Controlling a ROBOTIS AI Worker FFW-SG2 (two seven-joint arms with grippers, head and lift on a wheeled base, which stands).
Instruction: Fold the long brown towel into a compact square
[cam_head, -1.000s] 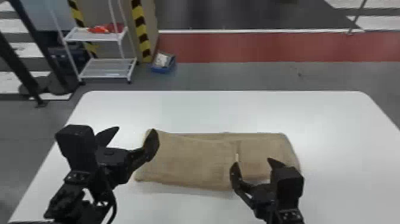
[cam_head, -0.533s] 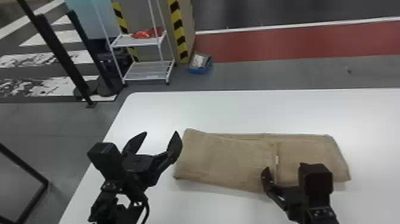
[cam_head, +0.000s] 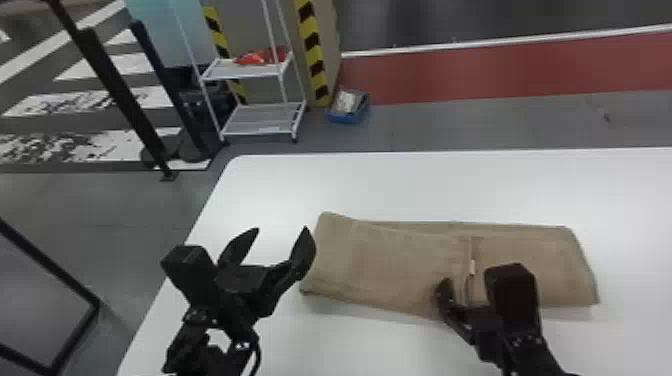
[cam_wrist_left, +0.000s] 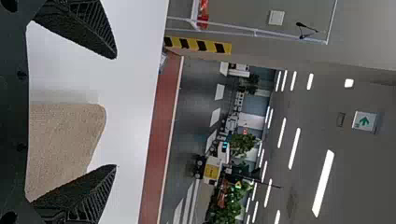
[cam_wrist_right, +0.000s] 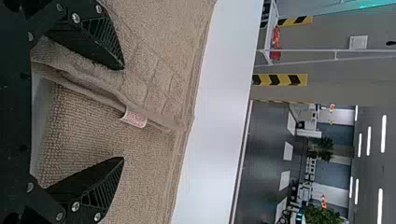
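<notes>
We see the brown towel folded on the worktop, its long axis running left to right, roughly along the far edge. A layer's edge crosses it the short way, bearing a small tag. Our left claw gapes beside its left end; our right claw, also open, straddles that edge.
</notes>
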